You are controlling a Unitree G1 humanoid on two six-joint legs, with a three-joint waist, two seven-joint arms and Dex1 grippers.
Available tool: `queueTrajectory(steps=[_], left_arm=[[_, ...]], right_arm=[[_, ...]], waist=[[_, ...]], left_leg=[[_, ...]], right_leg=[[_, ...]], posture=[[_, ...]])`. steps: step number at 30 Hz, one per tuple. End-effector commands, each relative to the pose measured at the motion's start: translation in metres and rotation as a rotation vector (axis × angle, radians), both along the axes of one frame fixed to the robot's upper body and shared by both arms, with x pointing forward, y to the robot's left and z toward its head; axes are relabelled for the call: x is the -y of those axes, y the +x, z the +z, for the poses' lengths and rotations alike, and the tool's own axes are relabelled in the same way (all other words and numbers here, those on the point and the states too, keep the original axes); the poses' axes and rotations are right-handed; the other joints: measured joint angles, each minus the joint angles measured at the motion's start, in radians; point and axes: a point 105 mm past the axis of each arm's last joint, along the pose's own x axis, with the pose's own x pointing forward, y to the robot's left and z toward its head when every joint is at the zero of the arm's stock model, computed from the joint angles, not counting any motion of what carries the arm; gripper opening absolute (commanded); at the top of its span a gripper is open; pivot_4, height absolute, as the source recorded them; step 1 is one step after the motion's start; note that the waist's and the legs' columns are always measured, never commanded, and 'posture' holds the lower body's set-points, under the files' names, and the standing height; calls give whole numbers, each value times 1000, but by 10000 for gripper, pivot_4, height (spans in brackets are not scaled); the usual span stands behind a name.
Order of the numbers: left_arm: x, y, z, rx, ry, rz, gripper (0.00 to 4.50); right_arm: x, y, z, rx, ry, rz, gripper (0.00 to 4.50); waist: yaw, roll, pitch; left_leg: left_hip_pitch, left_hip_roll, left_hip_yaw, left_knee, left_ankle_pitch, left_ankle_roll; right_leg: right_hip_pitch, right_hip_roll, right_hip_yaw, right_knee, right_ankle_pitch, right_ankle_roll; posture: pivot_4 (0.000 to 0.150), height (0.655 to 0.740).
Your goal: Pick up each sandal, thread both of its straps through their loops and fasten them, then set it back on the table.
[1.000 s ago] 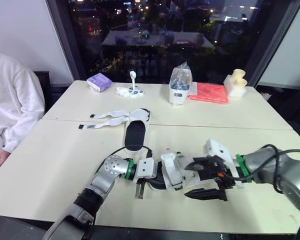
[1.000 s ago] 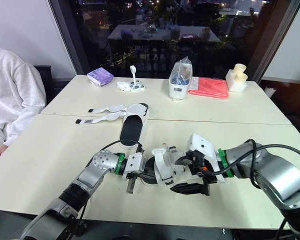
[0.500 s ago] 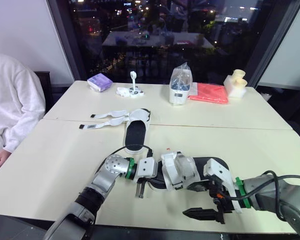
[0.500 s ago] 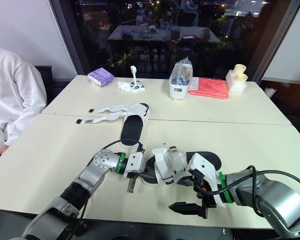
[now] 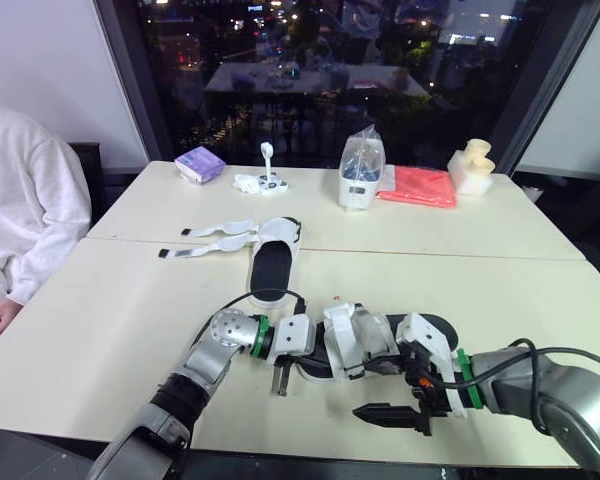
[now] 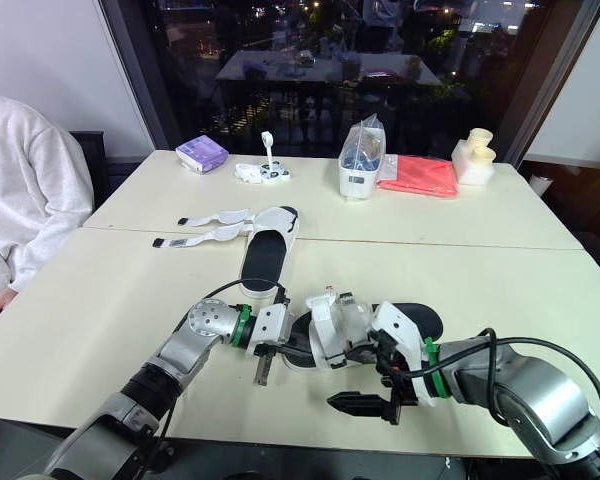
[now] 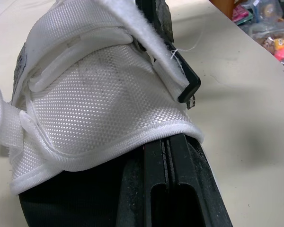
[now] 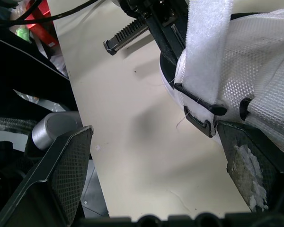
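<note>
**A:** How do the fingers stand?

**B:** The right fingers (image 8: 61,175) are spread wide and hold nothing. One is just beside the mesh side of the near sandal (image 5: 365,345), and the other is out over the bare surface (image 5: 100,300). The left fingers (image 7: 180,156) are pressed together and tucked in under the mesh upper. I can't see anything pinched between them.

**A:** And the strap?

**B:** A white strap (image 8: 206,56) runs over the upper to a black loop (image 8: 199,101) at the sandal's edge. I can't tell whether its end is fully through. A second loop (image 8: 246,109) sits just beside the first.

**A:** So how to do it well?

**B:** I'd judge the step is taking the strap's end. Close the right fingers on the strap alone, just past the loop, and keep clear of the mesh. Pull along the strap's own line, fold it back and press it flat while the left steadies the shoe. The far sandal (image 5: 270,260) lies well apart with its straps open, so it looks not yet done.
</note>
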Motion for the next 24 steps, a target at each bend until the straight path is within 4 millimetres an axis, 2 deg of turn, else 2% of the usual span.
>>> queueTrajectory(steps=[1, 15, 18, 20, 24], left_arm=[[-1, -17, -37, -100, 131, -41, 0], [0, -19, -38, -99, 132, -51, 0], [-1, -19, -38, -100, 132, -51, 0], [-1, -19, -39, -102, 131, -50, 0], [-1, -19, -39, -102, 130, -49, 0]], right_arm=[[-9, 0, 3, 1, 35, 35, 44694], [-1, 7, -13, -119, 52, 14, 44694], [3, 9, -12, -115, 53, 8, 35973], [3, 9, -11, -115, 58, 6, 26788], [2, 9, -10, -108, 59, 16, 5649]], waist=[[-1, 0, 0], [1, 0, -1], [1, 0, -1], [1, 0, -1], [1, 0, -1]], left_leg=[[0, 0, 0, 0, 0, 0], [4, 0, 0, 0, 0, 0], [2, 0, 0, 0, 0, 1], [1, 0, 0, 0, 0, 1], [1, 0, 0, 0, 0, 1]], right_leg=[[0, 0, 0, 0, 0, 0], [1, 0, 0, 1, 0, 0], [0, 0, 0, 0, 0, 0], [0, 0, 0, -1, 0, 0], [1, 0, 0, -1, 0, 0]], posture=[[1500, 7400], [1500, 7400], [1500, 7400], [1500, 7400], [1500, 7400]])
